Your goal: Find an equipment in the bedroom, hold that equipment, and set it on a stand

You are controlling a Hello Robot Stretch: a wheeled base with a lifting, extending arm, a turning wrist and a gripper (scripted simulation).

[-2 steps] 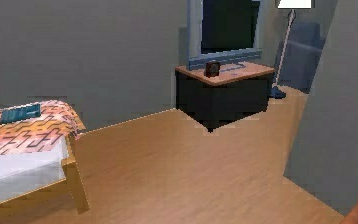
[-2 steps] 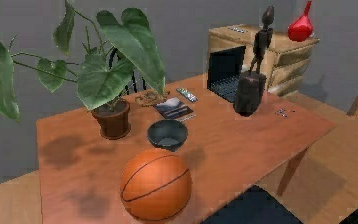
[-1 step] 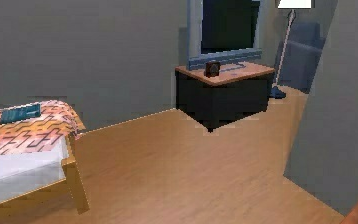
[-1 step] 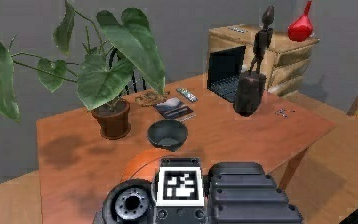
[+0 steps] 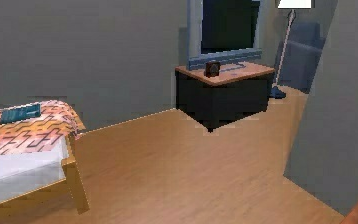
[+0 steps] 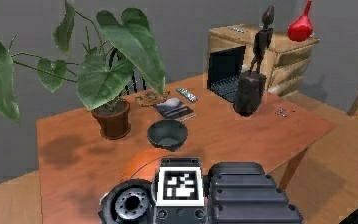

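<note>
In the forward view a dark stand (image 5: 223, 97) with a wooden top stands against the far wall. It carries a television (image 5: 227, 30) and a small dark object (image 5: 213, 69). A bed (image 5: 32, 145) with an orange patterned cover is at the forward view's left, and a flat teal thing (image 5: 20, 113) lies on it. In the arm side view the arm's marker square (image 6: 180, 186) sits at the bottom edge over a wooden table (image 6: 77, 160). The gripper (image 6: 127, 205) is a dark round body left of the marker. Its far end is not clear, so I cannot tell whether it holds anything.
The table holds a big potted plant (image 6: 107, 75), a dark bowl (image 6: 171, 133), a dark figurine (image 6: 253, 70), a flat booklet (image 6: 174, 108) and a small remote (image 6: 187, 95). A wooden chest of drawers (image 6: 262, 60) with a red vase (image 6: 302, 25) stands behind. A floor lamp (image 5: 287, 50) is near the stand.
</note>
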